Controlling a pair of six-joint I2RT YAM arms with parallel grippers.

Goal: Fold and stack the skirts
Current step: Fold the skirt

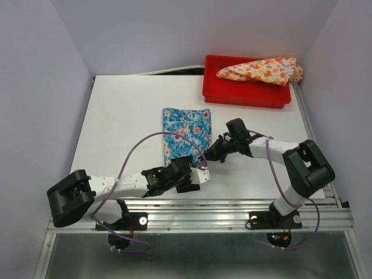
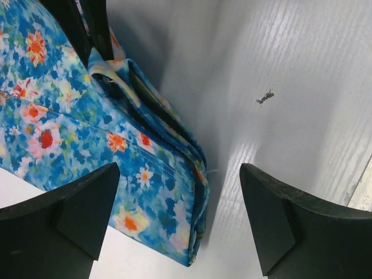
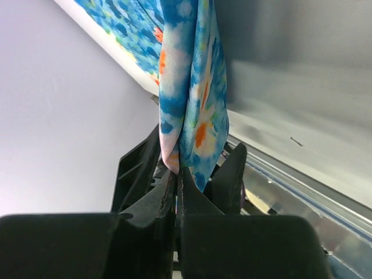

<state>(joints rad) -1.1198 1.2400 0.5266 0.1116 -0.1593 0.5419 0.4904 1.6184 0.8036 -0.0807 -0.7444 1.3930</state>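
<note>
The blue floral skirt lies folded on the white table. My right gripper is shut on its near right edge and lifts that edge; in the right wrist view the cloth hangs from the closed gripper. My left gripper is open over the skirt's near corner; in the left wrist view that corner lies between its spread fingers, untouched. The cream-yellow skirt with orange flowers lies crumpled in the red tray at the back right.
The table's metal front rail runs close below both grippers. The two grippers are close together at the skirt's near right corner. A small dark speck lies on the table right of the skirt.
</note>
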